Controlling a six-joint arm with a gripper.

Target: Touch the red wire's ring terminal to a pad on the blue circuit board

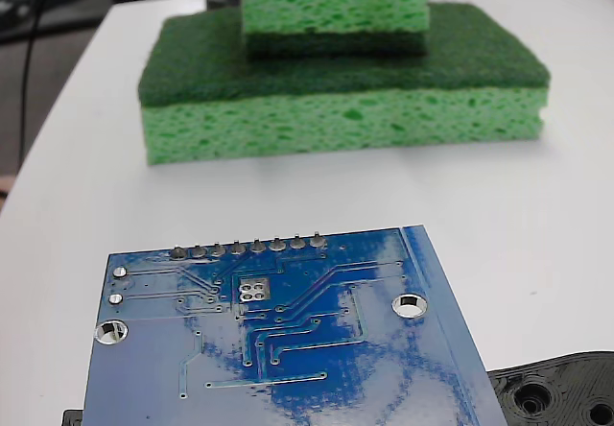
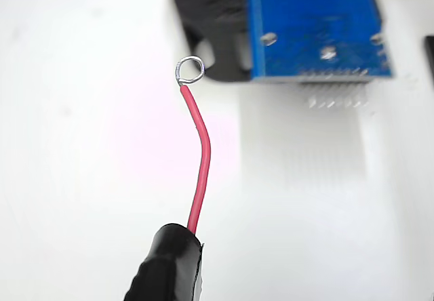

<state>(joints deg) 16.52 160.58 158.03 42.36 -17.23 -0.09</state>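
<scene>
On my fixed view the white table (image 1: 58, 205) fills the picture, with two green sponges (image 1: 345, 100) stacked at the far end, the smaller one on top of the larger. Nearer the camera lies the blue circuit board (image 1: 384, 368), glossy, raised off the table, its row of silver solder blobs (image 1: 247, 248) along the far edge. A black plastic piece (image 1: 561, 392) with holes sits just beside the board's right corner. The pad (image 1: 253, 291), a small silvery square with four dark holes, shows near the middle of the board, just below the solder row, with nothing touching it.

From my wrist view I see the board (image 2: 312, 26) at the top of the picture, blurred, with the black piece (image 2: 210, 16) to its left. The red wire (image 2: 201, 158) rises out of a thick black sleeve (image 2: 166, 267) at the bottom and bends slightly leftward. The ring terminal (image 2: 189, 70) at its tip hangs over the white table, left of the board and apart from it, its loop overlapping the edge of the black piece in the picture. I cannot see my gripper's fingers in either view, so I cannot tell how far they stand apart.
</scene>
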